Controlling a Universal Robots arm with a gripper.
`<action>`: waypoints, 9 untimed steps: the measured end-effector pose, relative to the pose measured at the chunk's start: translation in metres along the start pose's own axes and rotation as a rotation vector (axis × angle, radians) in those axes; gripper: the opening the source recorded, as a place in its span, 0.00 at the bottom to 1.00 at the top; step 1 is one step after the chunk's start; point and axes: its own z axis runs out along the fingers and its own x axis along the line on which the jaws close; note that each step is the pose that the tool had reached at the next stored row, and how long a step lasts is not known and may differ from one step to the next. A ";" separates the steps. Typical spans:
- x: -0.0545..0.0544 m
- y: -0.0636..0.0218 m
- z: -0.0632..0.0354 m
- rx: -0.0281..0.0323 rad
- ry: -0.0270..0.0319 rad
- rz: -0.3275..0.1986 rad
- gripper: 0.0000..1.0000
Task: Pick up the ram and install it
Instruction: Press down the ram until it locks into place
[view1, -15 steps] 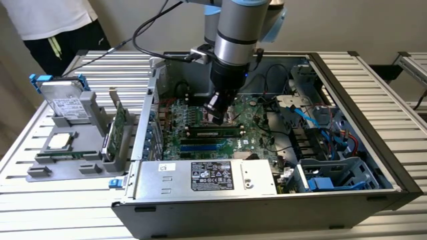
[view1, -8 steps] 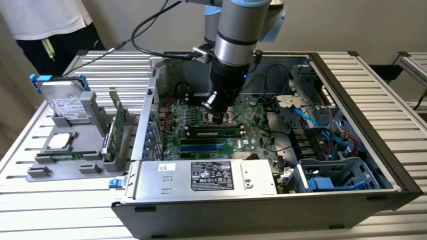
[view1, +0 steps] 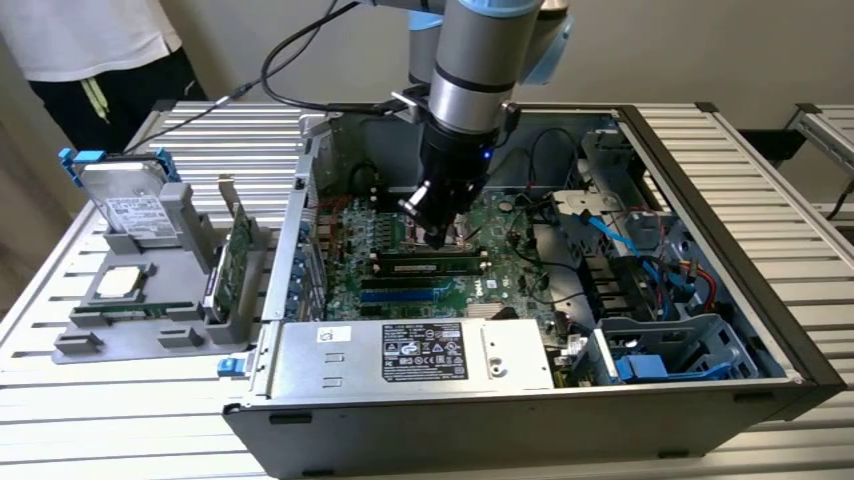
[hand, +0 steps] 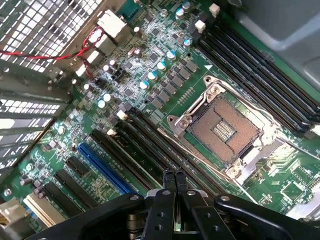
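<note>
Wrist view — black two-finger gripper pinched shut, empty | long green ram stick with black chips looks seated in motherboard slot — install seemingly done

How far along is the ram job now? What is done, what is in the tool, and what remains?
Done, it seems: in the exterior view the ram stands in a memory slot on the motherboard. In hand: nothing; the tool is shut and empty, its tips just above the slots beside the processor socket. Left: I cannot tell whether the ram is pressed fully home and latched.
</note>
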 end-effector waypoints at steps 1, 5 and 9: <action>0.000 0.0000 0.0002 -0.0015 -0.0010 0.016 0.10; 0.000 -0.0001 0.0015 -0.0053 -0.0041 0.075 0.10; 0.000 -0.0003 0.0039 -0.0029 -0.0095 0.127 0.10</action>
